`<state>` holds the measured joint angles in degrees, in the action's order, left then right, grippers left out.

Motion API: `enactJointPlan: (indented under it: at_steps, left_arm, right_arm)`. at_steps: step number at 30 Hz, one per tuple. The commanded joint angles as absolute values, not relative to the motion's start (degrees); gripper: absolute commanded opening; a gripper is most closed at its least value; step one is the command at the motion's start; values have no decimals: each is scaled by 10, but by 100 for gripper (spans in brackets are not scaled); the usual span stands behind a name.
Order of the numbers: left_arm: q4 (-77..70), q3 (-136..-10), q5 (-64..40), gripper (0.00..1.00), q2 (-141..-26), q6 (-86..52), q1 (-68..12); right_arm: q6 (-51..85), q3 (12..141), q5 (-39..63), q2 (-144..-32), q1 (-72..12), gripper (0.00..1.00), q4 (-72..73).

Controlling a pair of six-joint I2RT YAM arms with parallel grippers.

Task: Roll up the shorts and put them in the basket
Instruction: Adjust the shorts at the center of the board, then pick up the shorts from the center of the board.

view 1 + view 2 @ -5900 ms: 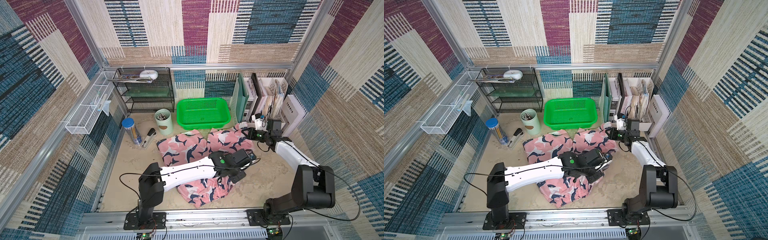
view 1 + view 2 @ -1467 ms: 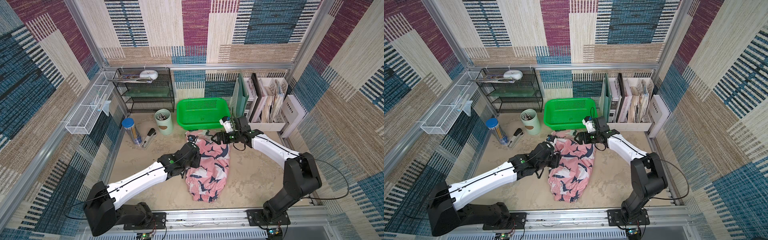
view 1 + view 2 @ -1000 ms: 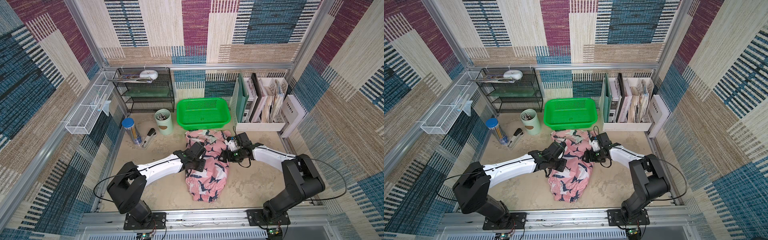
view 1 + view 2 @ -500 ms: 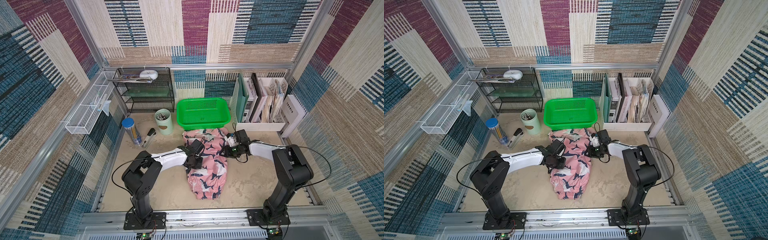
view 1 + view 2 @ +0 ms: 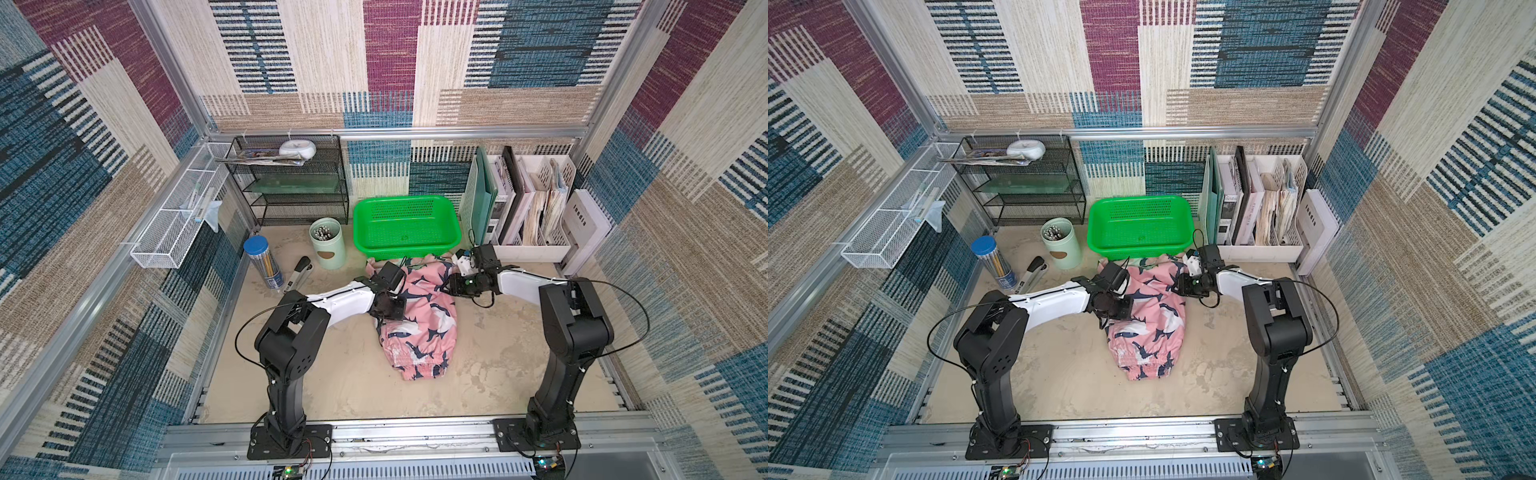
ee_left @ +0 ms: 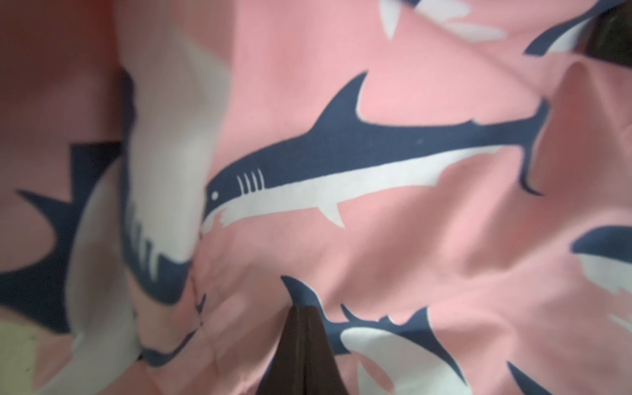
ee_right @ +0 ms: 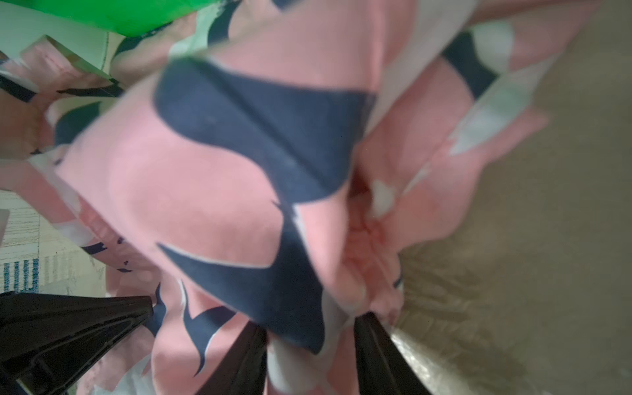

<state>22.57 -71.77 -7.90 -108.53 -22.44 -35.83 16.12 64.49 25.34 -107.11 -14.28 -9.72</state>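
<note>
We find the shorts (image 5: 419, 316) lying on the sandy table (image 5: 345, 374) as a long folded strip, the far end touching the front of the green basket (image 5: 406, 222) and the gathered waistband (image 5: 419, 362) at the end nearest the arm bases. Our left gripper (image 5: 388, 309) sits at one long edge of the strip with its jaws pressed together; in the left wrist view the two dark tips meet as one wedge (image 6: 302, 349) with cloth spread all around them, and whether a thin layer is caught between them we cannot tell. Our right gripper (image 5: 455, 286) is at the opposite edge, its jaws partly apart with a bunched fold of pink cloth (image 7: 307, 328) between the fingers (image 7: 379, 352). We judge the fabric light, thin and limp, with a smooth face that will slide and sag wherever it is unsupported, so a single-point pinch would only drag a corner. The elastic waistband is the thickest, firmest part, and taking hold there at both sides of the jaws' reach should give a roll an even start.
</note>
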Motion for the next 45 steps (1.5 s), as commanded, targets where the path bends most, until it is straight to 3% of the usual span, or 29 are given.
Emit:
enactJointPlan:
  at_steps: [1,6,18,20,26,33,45]
  left_arm:
    - [232,-730,-92,0,-1057,-195,-359]
    - [235,-712,-97,0,-988,-181,-360]
    - [249,-576,-108,24,-850,-194,-412]
    - [247,-554,-99,21,-838,-209,-433]
    - [218,-507,-84,0,-839,-265,-484]
    - [214,-483,-59,0,-874,-293,-495]
    - [180,-478,-65,0,-918,-301,-494]
  right_arm:
    - [149,649,263,-1048,-143,59,-99]
    - [152,623,279,-991,-143,79,-102]
    - [221,425,313,-809,-154,89,-108]
    - [235,394,321,-780,-163,90,-107]
    - [275,320,331,-699,-200,92,-105]
    - [357,215,354,-645,-221,96,-42]
    - [383,194,372,-697,-266,97,14]
